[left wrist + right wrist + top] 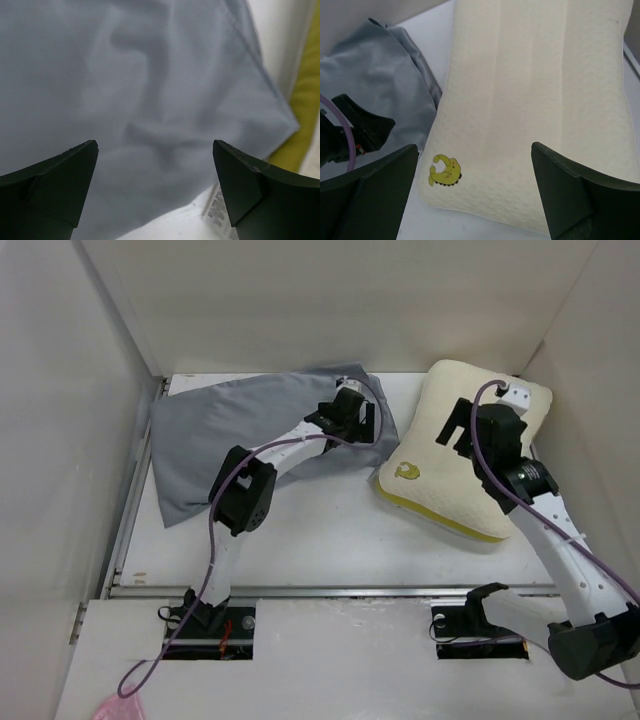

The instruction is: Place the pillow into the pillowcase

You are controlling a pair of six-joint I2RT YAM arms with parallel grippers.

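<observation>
The grey pillowcase [230,435] lies wrinkled on the white table at the back left. The cream pillow [440,455] lies to its right, with a yellow edge band and a small yellow logo [445,171]. My left gripper [358,428] hangs open over the pillowcase's right end; in its wrist view the grey cloth [150,75] fills the space beyond the left gripper [155,150], nothing between the fingers. My right gripper [455,430] is open well above the pillow [530,75], without holding it.
White walls close in the table on the left [60,440], back [340,300] and right [600,370]. A printed white label [217,207] pokes from under the pillowcase edge. Bare table [320,530] lies in front of both objects. Purple cables run along both arms.
</observation>
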